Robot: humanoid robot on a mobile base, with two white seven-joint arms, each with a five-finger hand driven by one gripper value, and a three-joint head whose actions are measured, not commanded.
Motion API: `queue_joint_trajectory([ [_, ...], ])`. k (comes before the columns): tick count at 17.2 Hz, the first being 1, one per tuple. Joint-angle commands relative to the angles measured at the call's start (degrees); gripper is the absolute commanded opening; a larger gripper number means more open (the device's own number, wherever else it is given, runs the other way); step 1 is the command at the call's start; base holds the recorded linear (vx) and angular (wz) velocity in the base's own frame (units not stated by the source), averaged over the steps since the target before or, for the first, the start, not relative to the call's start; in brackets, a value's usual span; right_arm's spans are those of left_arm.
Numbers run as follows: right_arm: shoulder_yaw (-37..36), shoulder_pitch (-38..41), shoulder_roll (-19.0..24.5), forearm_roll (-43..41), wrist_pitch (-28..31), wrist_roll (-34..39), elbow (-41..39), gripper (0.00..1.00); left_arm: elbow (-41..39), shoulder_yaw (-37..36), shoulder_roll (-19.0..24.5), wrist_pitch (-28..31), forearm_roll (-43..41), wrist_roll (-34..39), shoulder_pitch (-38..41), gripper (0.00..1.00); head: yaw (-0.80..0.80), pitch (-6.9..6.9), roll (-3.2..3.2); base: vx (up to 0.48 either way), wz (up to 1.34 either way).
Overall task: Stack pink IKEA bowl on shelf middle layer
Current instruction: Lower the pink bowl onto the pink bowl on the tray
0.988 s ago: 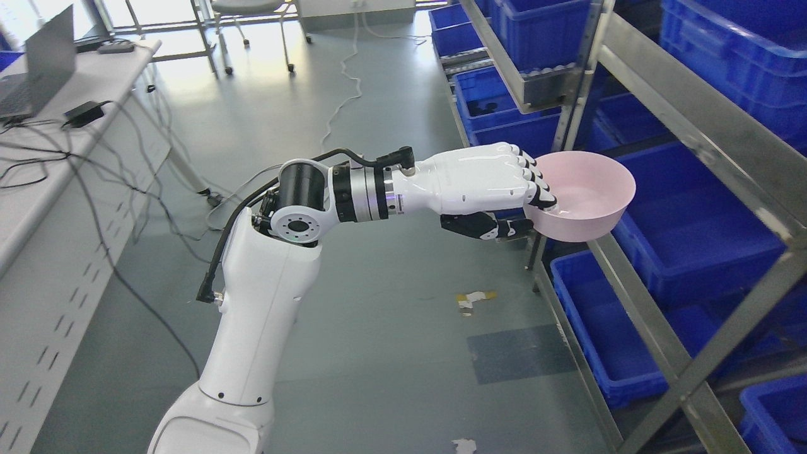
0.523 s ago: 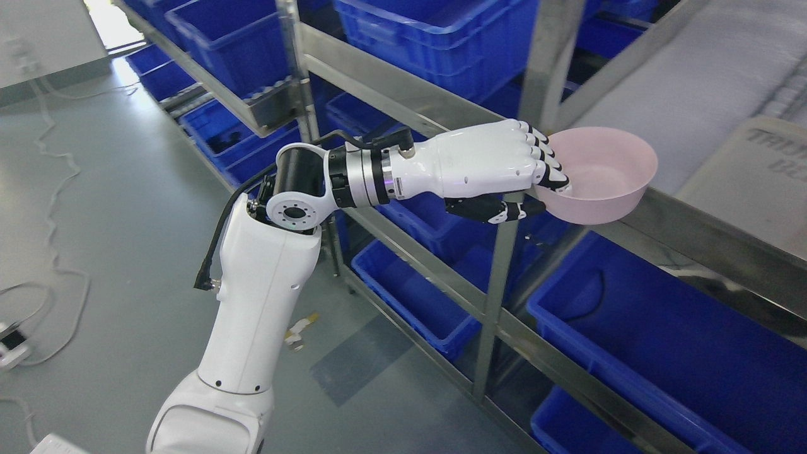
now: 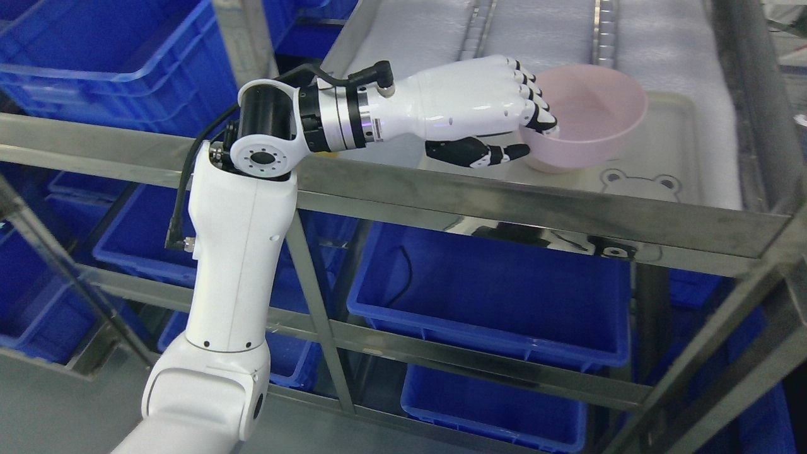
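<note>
Bowl: one pink bowl (image 3: 586, 116), upright, over a pale tray (image 3: 684, 157) on the steel shelf (image 3: 504, 202) — whether its base touches the tray cannot be told.
Hand: the left hand (image 3: 485, 116) is clamped on the bowl's near-left rim, fingers inside, thumb under.
Right arm: not seen.
Risk: the grip takes only one edge, so the bowl could tip if let go while tilted; it sits near the shelf's front rail and might slide off.
Stack risk: no second bowl shows — nothing to stack onto.
Count: one bowl, one tray, several blue bins (image 3: 498, 302) below and left.
</note>
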Motion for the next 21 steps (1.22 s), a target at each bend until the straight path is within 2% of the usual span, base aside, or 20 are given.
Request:
queue_joint_trajectory([
  [1, 0.0, 0.2, -1.0, 0.0, 0.0, 0.4, -1.0, 1.0, 5.9, 11.5, 1.0, 0.0, -12.3, -1.8, -1.8, 0.03, 0.0, 0.0, 0.0, 0.006, -0.83],
  [4, 0.0, 0.2, -1.0, 0.0, 0.0, 0.4, -1.0, 1.0, 10.6, 12.9, 1.0, 0.0, -19.7, -1.3, -2.3, 0.03, 0.0, 0.0, 0.0, 0.02, -0.49],
  [7, 0.0, 0.2, -1.0, 0.0, 0.0, 0.4, -1.0, 1.0, 12.4, 11.4, 1.0, 0.0, -21.3, -1.2, -2.9, 0.03, 0.0, 0.0, 0.0, 0.019, -0.16],
  [12, 0.0, 0.2, -1.0, 0.0, 0.0, 0.4, -1.0, 1.0, 21.1, 0.7, 1.0, 0.0, -22.7, 2.3, -10.4, 0.03, 0.0, 0.0, 0.0, 0.005, -0.02],
  [21, 0.0, 0.2, -1.0, 0.0, 0.0, 0.4, -1.0, 1.0, 21.2, -7.0, 1.0, 0.0, -22.6, 4.6, -7.7, 0.03, 0.0, 0.0, 0.0, 0.0, -0.01],
])
